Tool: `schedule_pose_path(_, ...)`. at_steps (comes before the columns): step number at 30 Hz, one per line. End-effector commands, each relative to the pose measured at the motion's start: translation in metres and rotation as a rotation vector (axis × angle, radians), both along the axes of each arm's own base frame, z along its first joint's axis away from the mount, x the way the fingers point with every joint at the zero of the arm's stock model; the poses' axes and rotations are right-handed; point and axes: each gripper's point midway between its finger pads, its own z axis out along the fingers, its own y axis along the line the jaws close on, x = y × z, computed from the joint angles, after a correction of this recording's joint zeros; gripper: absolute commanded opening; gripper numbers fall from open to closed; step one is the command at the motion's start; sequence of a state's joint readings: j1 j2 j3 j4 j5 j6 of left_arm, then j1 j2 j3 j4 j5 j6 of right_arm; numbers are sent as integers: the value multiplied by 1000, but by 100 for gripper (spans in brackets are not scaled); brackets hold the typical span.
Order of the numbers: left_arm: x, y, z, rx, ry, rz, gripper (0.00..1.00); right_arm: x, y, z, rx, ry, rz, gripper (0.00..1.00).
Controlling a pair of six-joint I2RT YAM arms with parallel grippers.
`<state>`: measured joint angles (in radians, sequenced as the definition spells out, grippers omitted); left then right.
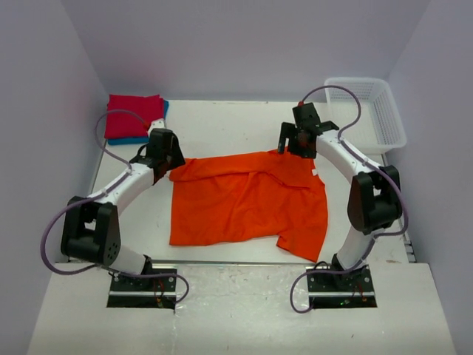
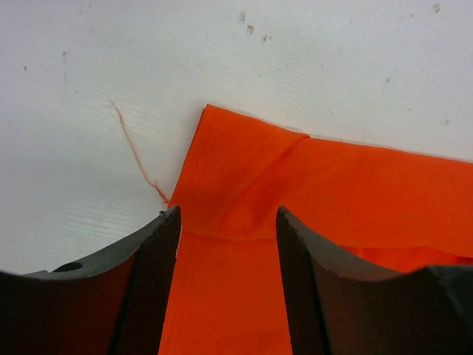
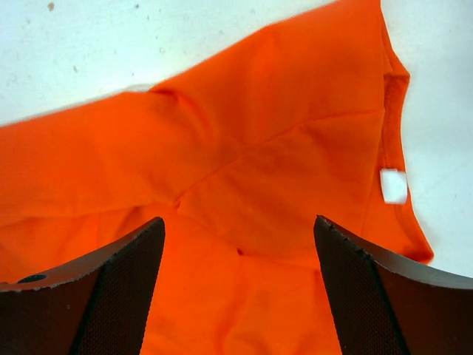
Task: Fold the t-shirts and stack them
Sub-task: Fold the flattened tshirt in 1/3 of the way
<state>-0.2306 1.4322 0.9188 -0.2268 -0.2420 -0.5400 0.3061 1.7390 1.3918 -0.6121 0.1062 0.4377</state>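
Lying between both spread jaws: orange t-shirt (image 1: 247,203)

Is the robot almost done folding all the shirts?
Partly. The red shirt sits folded on the blue shirt in the far left corner, so those two look done. The orange shirt lies spread out mid-table, with the left claw and right claw open over its far edge. It needs folding, then stacking on the pile.

Left arm (image 1: 126,185), right arm (image 1: 344,157): white tubular links, black joint housings, black base plates (image 1: 144,290). Grey-purple cables (image 1: 43,238), one looping beside each. Left gripper (image 2: 228,213), right gripper (image 3: 238,220): dark fingers (image 3: 369,296), inner faces finely dimpled.
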Motion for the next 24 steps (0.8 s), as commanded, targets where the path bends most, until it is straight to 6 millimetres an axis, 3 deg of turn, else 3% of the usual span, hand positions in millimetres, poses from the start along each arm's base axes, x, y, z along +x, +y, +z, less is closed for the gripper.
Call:
schedule_pose_path(1,28,-9,11,0,-33,-21,55,24,-6,1,5,1,7,82)
schedule_pose_path(2,37,-12,7,4,-21,-31,55,35,-14,4,2,-10,-11,82)
schedule_pose_path(3,41,-13,4,13,-12,-45,55,40,-17,-9,-4,21,-15,84)
schedule_pose_path(5,55,-14,-3,32,11,-50,56,51,-31,-9,-5,41,-37,85)
schedule_pose_path(6,56,-13,-7,45,35,-48,55,53,-36,-22,-23,73,-50,85)
schedule_pose_path(8,68,-8,-18,60,68,-35,56,61,-52,-29,-26,100,-73,84)
schedule_pose_path(12,80,-6,-35,44,91,-34,56,74,-57,-28,-22,92,-61,82)
schedule_pose_path(13,82,-6,-42,41,104,-37,55,72,-58,-38,-24,128,-57,79)
schedule_pose_path(15,83,-7,-45,33,112,-37,55,79,-59,-39,-31,134,-51,76)
schedule_pose_path(22,85,-12,-44,11,100,-55,55,78,-55,-64,-10,183,-37,66)
schedule_pose_path(24,84,-12,-45,15,105,-58,55,79,-59,-60,-20,165,-51,66)
